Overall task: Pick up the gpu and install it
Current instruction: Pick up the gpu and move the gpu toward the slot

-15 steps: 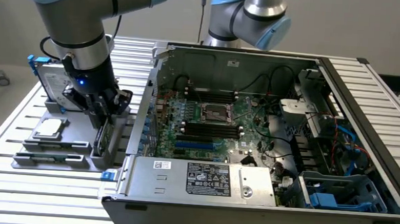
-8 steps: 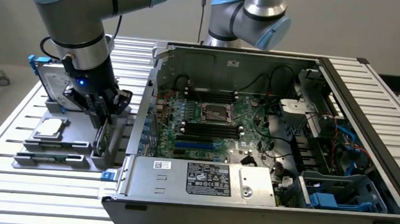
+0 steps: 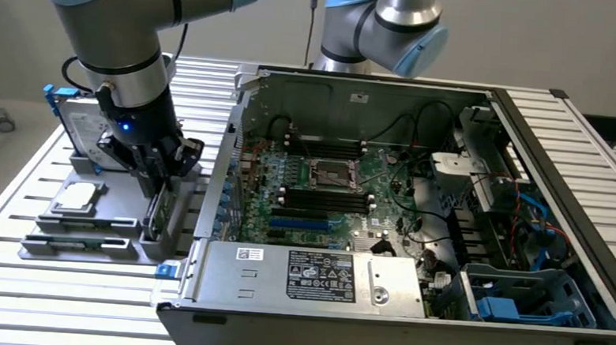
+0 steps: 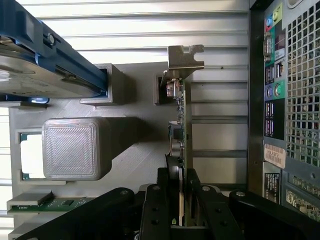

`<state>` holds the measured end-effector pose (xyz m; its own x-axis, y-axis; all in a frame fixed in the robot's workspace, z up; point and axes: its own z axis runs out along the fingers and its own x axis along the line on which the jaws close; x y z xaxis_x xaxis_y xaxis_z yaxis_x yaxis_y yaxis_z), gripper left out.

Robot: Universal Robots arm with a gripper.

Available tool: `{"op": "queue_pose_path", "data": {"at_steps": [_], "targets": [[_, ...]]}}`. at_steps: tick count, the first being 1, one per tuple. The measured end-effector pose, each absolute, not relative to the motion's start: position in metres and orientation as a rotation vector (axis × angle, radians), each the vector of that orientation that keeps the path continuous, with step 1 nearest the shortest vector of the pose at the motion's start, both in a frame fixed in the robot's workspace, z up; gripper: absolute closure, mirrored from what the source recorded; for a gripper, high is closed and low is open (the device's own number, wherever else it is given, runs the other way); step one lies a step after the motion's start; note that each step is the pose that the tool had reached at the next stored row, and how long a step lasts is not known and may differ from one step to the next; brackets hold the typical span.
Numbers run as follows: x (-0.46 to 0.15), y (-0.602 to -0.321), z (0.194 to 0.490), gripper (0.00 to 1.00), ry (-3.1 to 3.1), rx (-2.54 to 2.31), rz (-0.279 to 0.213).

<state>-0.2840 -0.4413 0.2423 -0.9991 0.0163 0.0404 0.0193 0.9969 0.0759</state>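
Card mostly covered, neighbours cropped

In the wrist view the gpu [image 4: 186, 115] stands edge-on, so its faces cannot be made out, and its near end is buried between the gripper's [image 4: 180, 175] clamped fingers [image 4: 167, 192]. The hard drive [image 4: 30, 70] is cut by the picture's edge, and a grey block [image 4: 72, 148] covers part of the processor chip [image 4: 27, 155]. In the exterior view the arm [image 3: 133, 76] hides part of the hard drive, and the print on the power supply label [image 3: 324, 276] is too small to read.
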Motion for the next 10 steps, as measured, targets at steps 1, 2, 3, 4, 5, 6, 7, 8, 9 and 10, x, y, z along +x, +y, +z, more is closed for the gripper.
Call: {"op": "queue_pose_path", "data": {"at_steps": [1, 2, 3, 4, 5, 6, 7, 8, 9, 10], "targets": [[-0.284, -0.4414, 0.2423, 0.74, -3.099, -0.028, -0.118], [-0.284, -0.4414, 0.2422, 0.74, -3.099, -0.028, -0.118], [-0.284, -0.4413, 0.2423, 0.74, -3.099, -0.028, -0.118], [-0.284, -0.4413, 0.2422, 0.74, -3.1, -0.028, -0.118], [-0.284, -0.4413, 0.2422, 0.74, -3.1, -0.027, -0.118], [-0.284, -0.4413, 0.2423, 0.74, -3.1, -0.027, -0.119], [-0.284, -0.4412, 0.2425, 0.74, -3.1, -0.027, -0.12], [-0.284, -0.4412, 0.2432, 0.74, -3.1, -0.027, -0.121], [-0.2841, -0.4412, 0.2441, 0.74, -3.1, -0.028, -0.123], [-0.2841, -0.4412, 0.2453, 0.74, -3.1, -0.028, -0.127]]}}
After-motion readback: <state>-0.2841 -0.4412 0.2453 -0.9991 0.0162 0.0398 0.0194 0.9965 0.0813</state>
